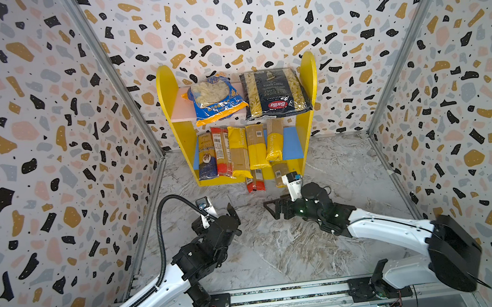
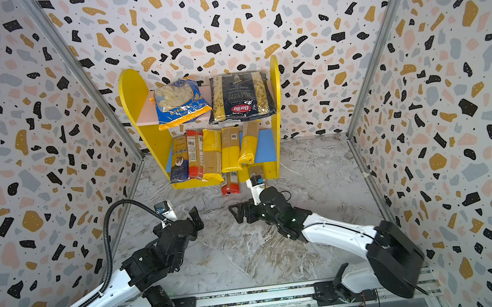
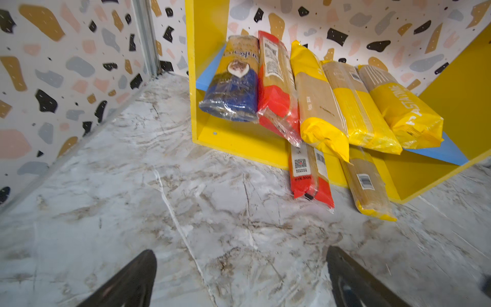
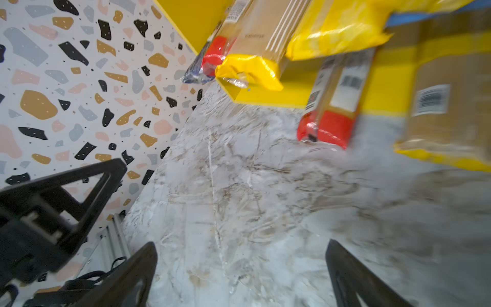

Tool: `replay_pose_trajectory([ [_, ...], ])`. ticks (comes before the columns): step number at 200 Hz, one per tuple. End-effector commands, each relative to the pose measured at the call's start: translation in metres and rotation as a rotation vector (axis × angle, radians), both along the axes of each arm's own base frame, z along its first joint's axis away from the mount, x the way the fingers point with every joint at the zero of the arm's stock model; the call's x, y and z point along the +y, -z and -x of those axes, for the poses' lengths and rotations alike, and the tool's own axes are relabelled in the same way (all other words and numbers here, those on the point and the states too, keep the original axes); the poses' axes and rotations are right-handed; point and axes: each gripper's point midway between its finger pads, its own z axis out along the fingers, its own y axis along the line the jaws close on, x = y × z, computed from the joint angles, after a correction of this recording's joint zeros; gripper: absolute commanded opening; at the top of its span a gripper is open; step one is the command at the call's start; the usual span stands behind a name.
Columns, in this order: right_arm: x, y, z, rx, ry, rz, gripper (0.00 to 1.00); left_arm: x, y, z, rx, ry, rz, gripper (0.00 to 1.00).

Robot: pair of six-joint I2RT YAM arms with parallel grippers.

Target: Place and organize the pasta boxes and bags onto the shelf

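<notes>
Here the right gripper (image 1: 268, 209) is held spread and empty, the left gripper (image 1: 234, 213) likewise. Just beyond, a red spaghetti pack (image 3: 309, 175) and a yellow spaghetti pack (image 3: 369, 186) are seen on the surface (image 1: 280, 250) against the shelf (image 1: 169, 106), where other packs (image 1: 257, 150) are laid.

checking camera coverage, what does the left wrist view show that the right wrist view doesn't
Only left wrist: the full face of the dark blue pack. Only right wrist: the left arm and a metal rail. Both: the red pack and a yellow-ended pack on the marble floor against the yellow front of the shelf.
</notes>
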Motion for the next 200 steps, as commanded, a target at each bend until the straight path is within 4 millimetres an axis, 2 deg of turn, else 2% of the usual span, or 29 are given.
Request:
replay_pose_trajectory([
  [1,-0.064,0.012,0.009,-0.038,0.146,0.179,0.99,-0.001,-0.033,-0.017,-0.117,-0.068,-0.045,0.99],
  [24,-0.118,-0.001,0.015,-0.101,0.304,0.214,0.99,-0.015,-0.039,-0.033,-0.117,-0.068,-0.143,1.00],
  [59,-0.183,-0.007,0.015,-0.154,0.490,0.257,0.99,-0.019,-0.035,-0.051,-0.081,-0.121,-0.428,0.99],
  [65,-0.191,-0.007,0.014,-0.175,0.515,0.274,0.99,-0.019,-0.033,-0.053,-0.087,-0.129,-0.441,0.99],
  [87,-0.193,-0.012,0.013,-0.278,0.500,0.288,0.99,-0.015,-0.023,-0.052,-0.138,-0.121,-0.443,0.99],
  [111,-0.196,-0.016,0.005,-0.337,0.534,0.316,0.99,0.010,-0.011,-0.056,-0.173,-0.134,-0.378,1.00],
  [138,-0.197,-0.018,-0.017,-0.455,0.581,0.424,0.99,0.055,0.001,-0.062,-0.205,-0.207,-0.321,1.00],
  [174,-0.232,-0.014,-0.051,-0.437,0.786,0.429,0.99,0.103,0.016,-0.073,-0.211,-0.314,-0.326,0.99],
  [200,-0.264,-0.003,-0.072,-0.433,0.839,0.362,0.99,0.118,0.032,-0.076,-0.179,-0.380,-0.366,1.00],
])
